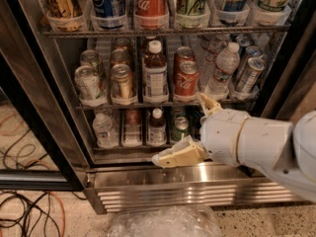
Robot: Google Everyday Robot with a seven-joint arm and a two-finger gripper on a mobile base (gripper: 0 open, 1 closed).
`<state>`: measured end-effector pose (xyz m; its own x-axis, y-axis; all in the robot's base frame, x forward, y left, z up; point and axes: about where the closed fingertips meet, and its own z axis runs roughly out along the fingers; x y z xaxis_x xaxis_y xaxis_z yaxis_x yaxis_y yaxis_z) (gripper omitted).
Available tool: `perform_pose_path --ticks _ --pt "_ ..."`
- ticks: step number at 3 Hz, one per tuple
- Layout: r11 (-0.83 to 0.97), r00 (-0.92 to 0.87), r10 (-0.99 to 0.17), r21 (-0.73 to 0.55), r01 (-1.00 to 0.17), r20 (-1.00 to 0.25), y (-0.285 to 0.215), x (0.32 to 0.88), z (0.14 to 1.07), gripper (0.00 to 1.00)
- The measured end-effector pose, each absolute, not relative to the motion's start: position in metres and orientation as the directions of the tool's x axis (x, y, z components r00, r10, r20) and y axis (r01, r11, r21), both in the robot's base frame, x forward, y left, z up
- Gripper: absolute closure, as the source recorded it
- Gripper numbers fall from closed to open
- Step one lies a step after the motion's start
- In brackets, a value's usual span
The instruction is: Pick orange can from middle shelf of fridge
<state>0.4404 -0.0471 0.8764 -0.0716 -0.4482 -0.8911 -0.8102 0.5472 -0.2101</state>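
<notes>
Fridge (187, 184) stands w/ door open, steel base at the bottom; orange can (122, 82) sits upright at the front of its white lane on the middle shelf (170, 103), 2nd lane from the left, w/ another like can right behind it; pale silver-green can (89, 83) is just beside it on the left, a brown bottle (155, 74) w/ white cap just beside it on the right, then a red Coca-Cola can (186, 80), a clear water bottle (223, 68) and more cans at far right; rack above holds tall cans in cups, rack below holds small bottles and a green can (180, 122); gripper (178, 129) hangs in front of the fridge, low and to the right, well apart from the orange can and below its level; pincer is spread wide, holding nothing; upper finger (209, 104) reaches to the middle shelf's front edge just right of the Coca-Cola can, lower finger (178, 157) points left in front of the bottom rack, just above the steel base; white arm (256, 142) runs off to the right; cables (24, 214) lie on the floor at left; crinkled clear plastic (163, 223) at bottom centre.
</notes>
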Motion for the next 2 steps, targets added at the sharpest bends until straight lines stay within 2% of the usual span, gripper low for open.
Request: perform_pose_path --ticks 1,2 --pt "0.669 -0.089 -0.348 -0.181 -0.721 -0.933 -0.060 0.455 0.858 0.00" --pt "0.799 -0.137 -0.202 -0.082 -0.596 -0.970 -0.095 0.470 0.832 0.00"
